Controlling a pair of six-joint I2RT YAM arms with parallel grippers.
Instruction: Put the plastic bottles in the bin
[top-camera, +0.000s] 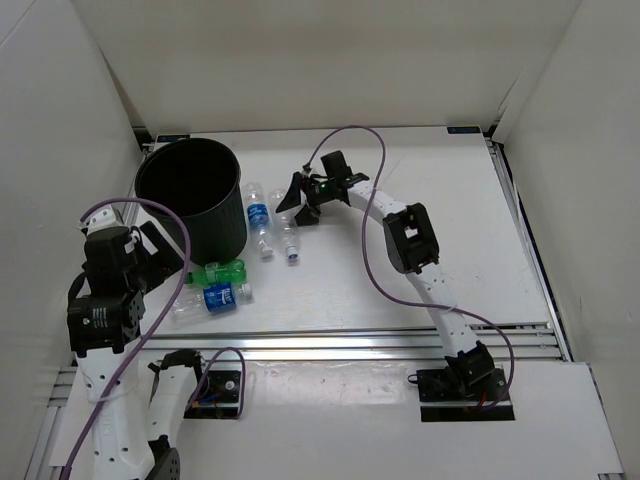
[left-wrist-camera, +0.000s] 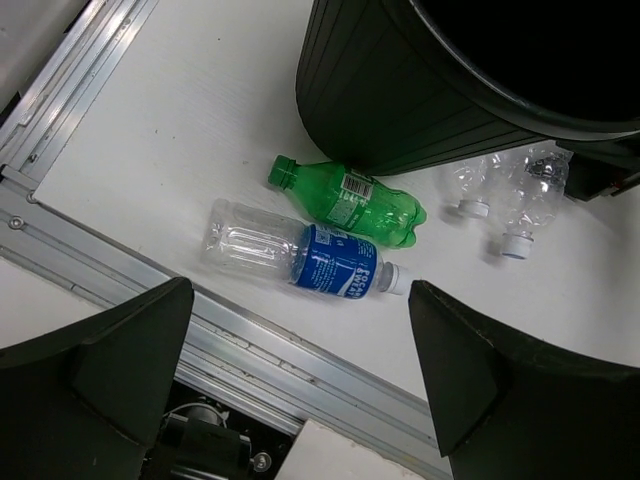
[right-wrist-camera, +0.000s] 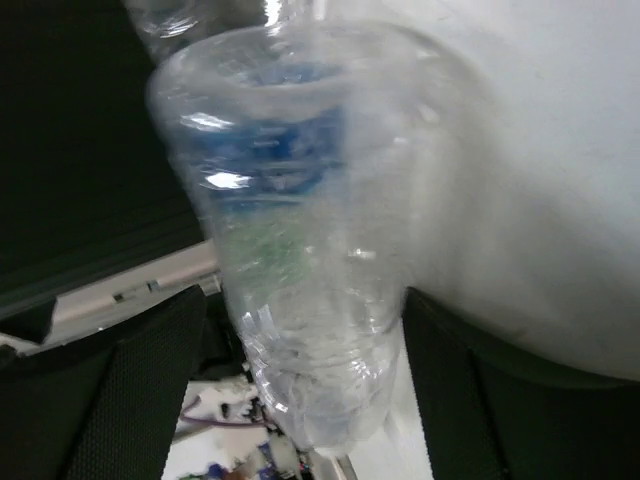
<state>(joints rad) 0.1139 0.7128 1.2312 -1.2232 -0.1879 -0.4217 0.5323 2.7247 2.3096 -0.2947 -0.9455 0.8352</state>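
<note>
Right arm: reaching long across the table, elbow raised, wrist turning left toward the bin.
Right gripper: jaws standing wide either side of a clear bottle (too blurred to say whether the pads are touching it).
Left arm: standing folded at the near left corner, wrist tipping downward.
Left gripper: gaping wide with nothing in it, hanging over the green bottle and the near labelled bottle.
Bin: sitting upright at the far left of the table.
Bottles: all four are lying on the table outside the bin; the far labelled bottle and the plain bottle are lying just right of the bin, the other two at its near foot, the green one closer to it.
In the way: the bin's wall is crowding the far pair; a purple cable is looping along the right arm.
</note>
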